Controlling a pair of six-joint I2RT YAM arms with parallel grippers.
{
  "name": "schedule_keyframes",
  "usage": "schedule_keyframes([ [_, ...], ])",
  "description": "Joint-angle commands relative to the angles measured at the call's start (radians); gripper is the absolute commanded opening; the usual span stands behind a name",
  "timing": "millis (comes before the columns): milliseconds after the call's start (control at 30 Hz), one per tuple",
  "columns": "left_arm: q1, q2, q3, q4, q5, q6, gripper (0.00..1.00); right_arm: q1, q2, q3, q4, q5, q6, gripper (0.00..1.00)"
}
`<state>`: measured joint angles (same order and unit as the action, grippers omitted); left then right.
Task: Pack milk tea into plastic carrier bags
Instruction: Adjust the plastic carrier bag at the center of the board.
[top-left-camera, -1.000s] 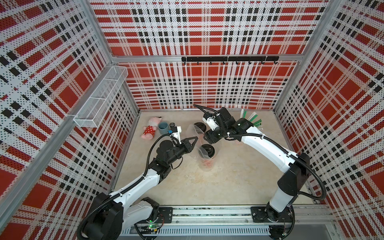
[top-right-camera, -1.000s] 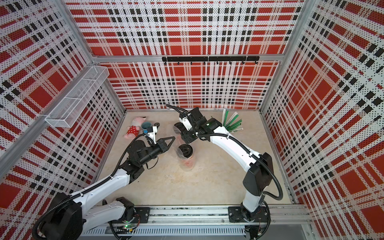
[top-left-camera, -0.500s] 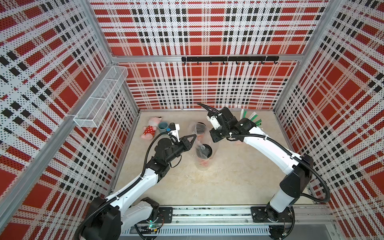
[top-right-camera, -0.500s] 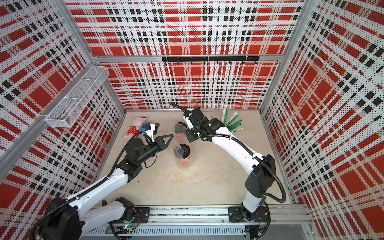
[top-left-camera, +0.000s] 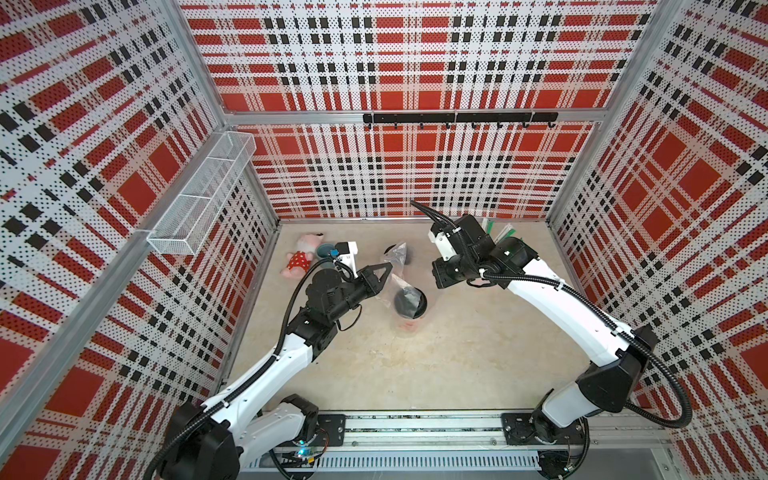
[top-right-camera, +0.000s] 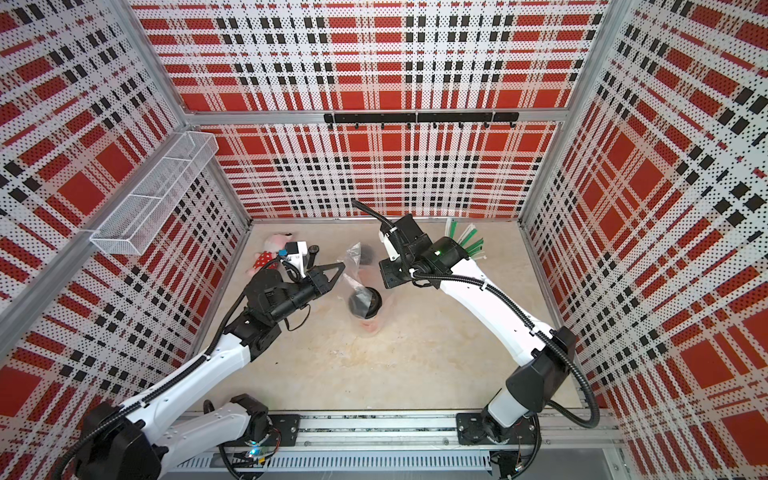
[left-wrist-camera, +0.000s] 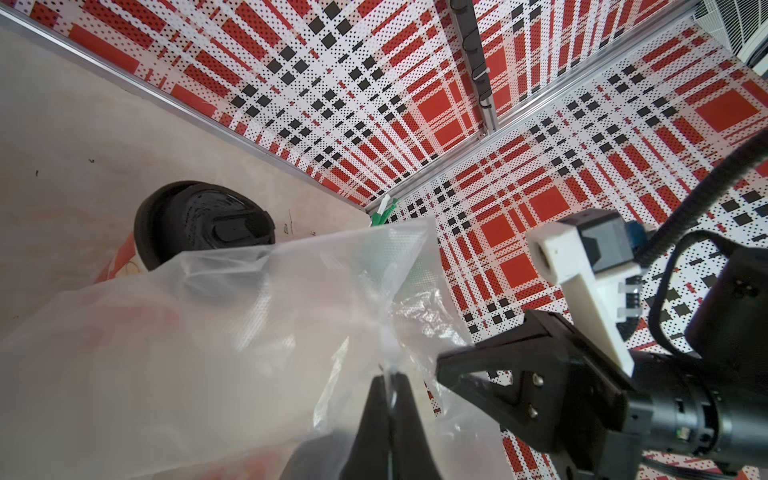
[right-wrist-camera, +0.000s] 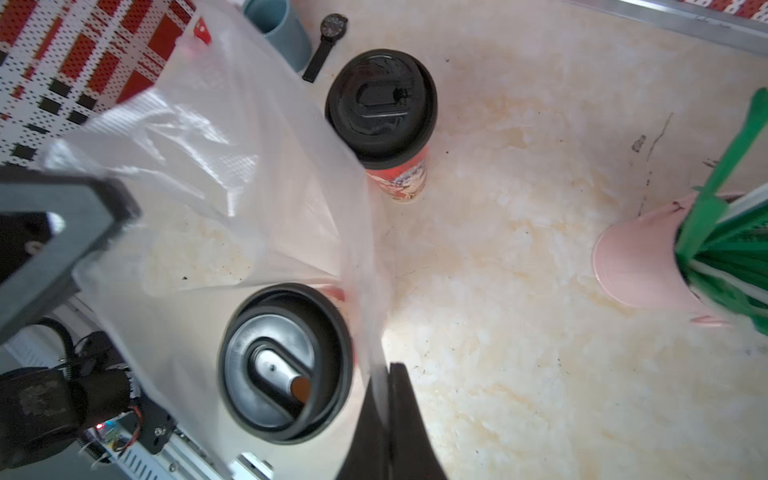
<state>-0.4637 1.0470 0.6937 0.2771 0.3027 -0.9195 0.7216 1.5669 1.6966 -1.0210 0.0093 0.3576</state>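
I find both arms on one carrier bag (right-wrist-camera: 208, 166). The left gripper (left-wrist-camera: 390, 376) is pinched fully closed on a twist of its film, and the right gripper (right-wrist-camera: 388, 368) is closed on the opposite edge, with the mouth stretched between them. The first milk tea cup (right-wrist-camera: 284, 363) stands upright inside the bag, near the middle of the tabletop (top-left-camera: 457, 353). The second milk tea cup (right-wrist-camera: 380, 104) stands outside the film, just behind it toward the back wall. The tabletop is beige, blotched with yellowish stains and dark specks. Perforated plaid panels (top-left-camera: 415, 62) in red, black and white enclose three sides. A wire basket (top-left-camera: 199, 199) hangs on the left panel and a black hook rail (top-left-camera: 457, 117) on the back.
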Motion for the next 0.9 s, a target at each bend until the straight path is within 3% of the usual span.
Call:
schedule_keyframes([
  [0, -0.006, -0.033, 0.031, -0.072, -0.014, -0.018, 0.0, -0.005, -0.056, -0.017, -0.065, -0.007, 0.056, 0.0],
  [333, -0.006, -0.094, -0.05, -0.096, -0.031, -0.051, 0.0, -0.005, -0.083, -0.062, -0.027, -0.069, 0.104, 0.0],
  [767, 0.006, -0.067, -0.129, -0.002, -0.013, -0.022, 0.0, -0.003, 0.052, -0.027, 0.063, -0.16, 0.048, 0.0],
  [833, 0.005, -0.06, -0.126, 0.003, -0.004, -0.009, 0.0, -0.004, 0.074, -0.008, 0.07, -0.165, 0.038, 0.18],
  [867, 0.006, -0.054, -0.125, 0.005, -0.001, -0.002, 0.0, -0.004, 0.083, 0.003, 0.077, -0.167, 0.034, 0.21],
])
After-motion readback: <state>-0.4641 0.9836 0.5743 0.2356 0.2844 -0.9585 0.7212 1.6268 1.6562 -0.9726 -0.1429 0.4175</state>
